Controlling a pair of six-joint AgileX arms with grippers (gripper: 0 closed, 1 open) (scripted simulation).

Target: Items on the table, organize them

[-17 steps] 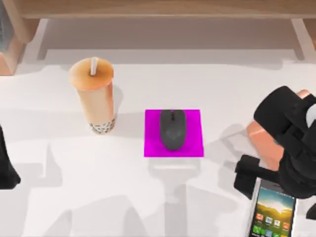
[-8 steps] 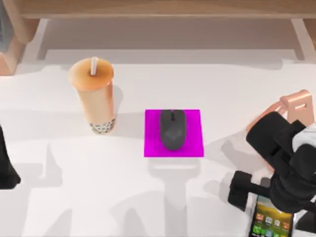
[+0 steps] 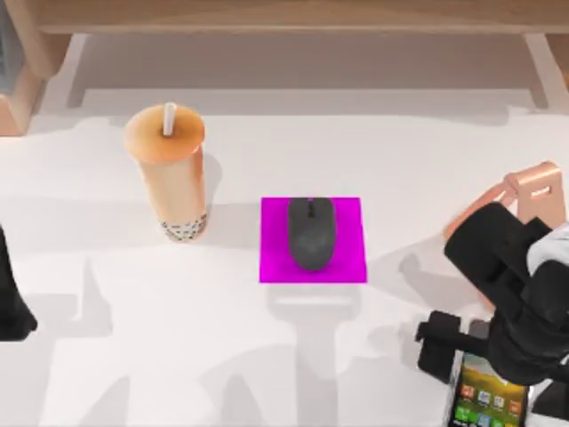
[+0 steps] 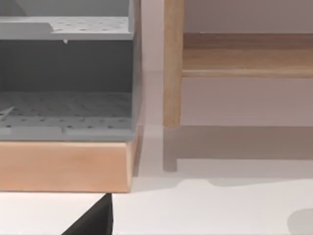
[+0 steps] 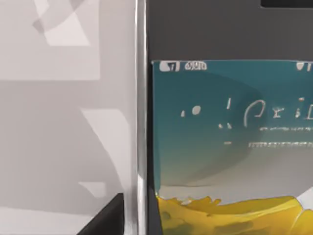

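The smartphone [image 3: 487, 400] lies flat directly under my right gripper [image 3: 498, 356], long axis running toward the near table [image 3: 178, 356] edge; I cannot tell how that gripper's grip stands; open room lies toward the mouse [image 3: 311, 233]; my left arm [image 3: 11, 302] is parked well apart.

dark grey mouse [image 3: 311, 233], magenta mat [image 3: 348, 262]

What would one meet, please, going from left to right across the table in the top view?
Left arm at the left edge → bubble tea cup → computer mouse on its magenta mat → right gripper over the smartphone. The copper-coloured stand overlaps the right arm, so I leave it out.
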